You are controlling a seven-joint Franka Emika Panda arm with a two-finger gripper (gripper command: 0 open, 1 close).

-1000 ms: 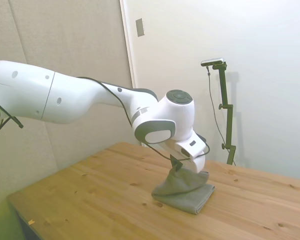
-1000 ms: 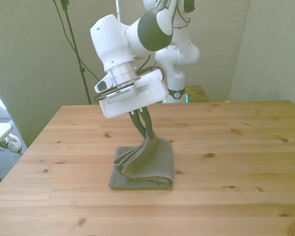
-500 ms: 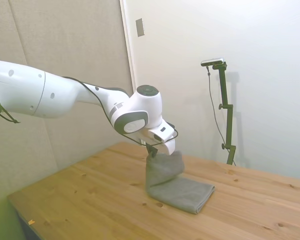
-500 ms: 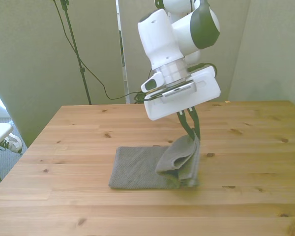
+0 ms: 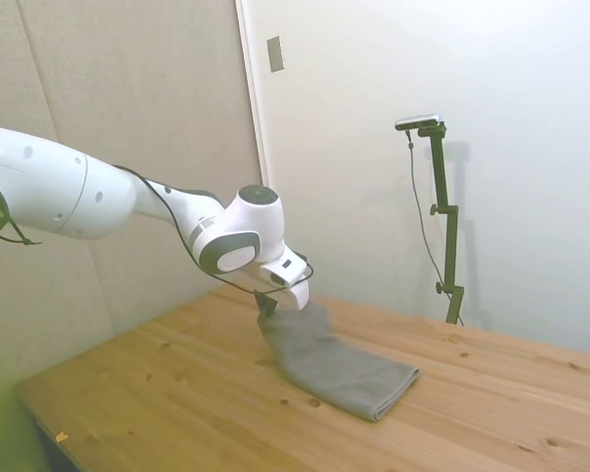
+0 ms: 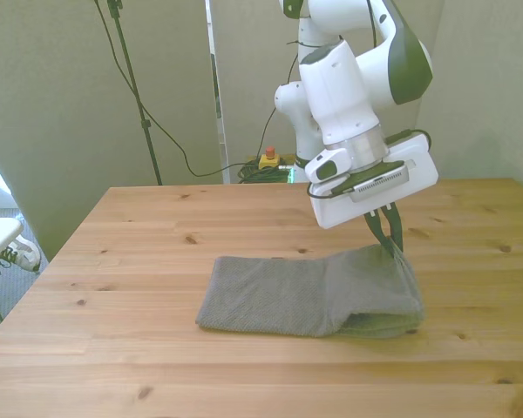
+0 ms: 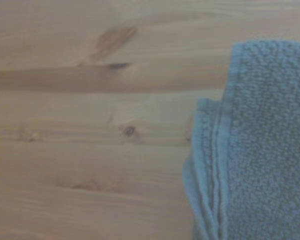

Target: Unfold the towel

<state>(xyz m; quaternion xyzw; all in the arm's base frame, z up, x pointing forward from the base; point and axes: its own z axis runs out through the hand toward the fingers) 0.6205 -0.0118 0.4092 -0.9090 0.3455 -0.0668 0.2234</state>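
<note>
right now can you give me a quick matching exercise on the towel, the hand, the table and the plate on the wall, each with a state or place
Things:
1. towel
2. hand
3. table
4. wall plate

States or places:
A. bare wood with knots
B. high beside the white corner trim
C. shut on a raised cloth edge
D. grey, stretched out, one end lifted

Pairs: 1-D, 2-C, 3-A, 4-B

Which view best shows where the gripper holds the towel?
The front view: the gripper pinches the towel at its raised end on that view's right, the rest lying flat. The side view shows the lifted end partly behind the wrist. The wrist view shows layered towel edges on the table.
</note>
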